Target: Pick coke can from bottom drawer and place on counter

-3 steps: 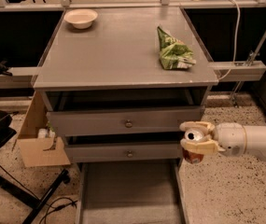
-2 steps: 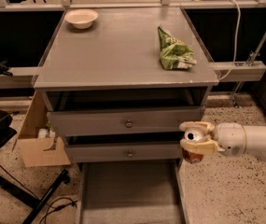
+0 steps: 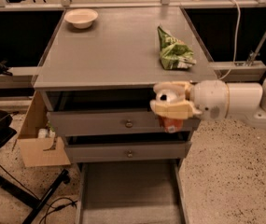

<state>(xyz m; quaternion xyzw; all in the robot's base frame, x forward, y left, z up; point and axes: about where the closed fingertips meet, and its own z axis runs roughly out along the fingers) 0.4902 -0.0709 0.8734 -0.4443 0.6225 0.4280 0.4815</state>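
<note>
My gripper point(image 3: 164, 98) hangs in front of the cabinet at the right end of the top drawer, just below the front edge of the counter point(image 3: 114, 50). It is shut on the coke can point(image 3: 171, 123), whose red body shows below the lower finger. The arm reaches in from the right. The bottom drawer point(image 3: 128, 190) is pulled out at the foot of the cabinet, and the part of its grey floor that shows holds nothing.
A green chip bag point(image 3: 174, 52) lies on the counter's right side, close behind the gripper. A pale bowl point(image 3: 81, 17) sits at the back left. Two knobbed drawers point(image 3: 129, 123) are slightly open. A cardboard box point(image 3: 39, 141) and a black stand point(image 3: 11, 181) are on the left.
The gripper has risen with the can from beside the middle drawer to just under the counter edge and shifted left.
</note>
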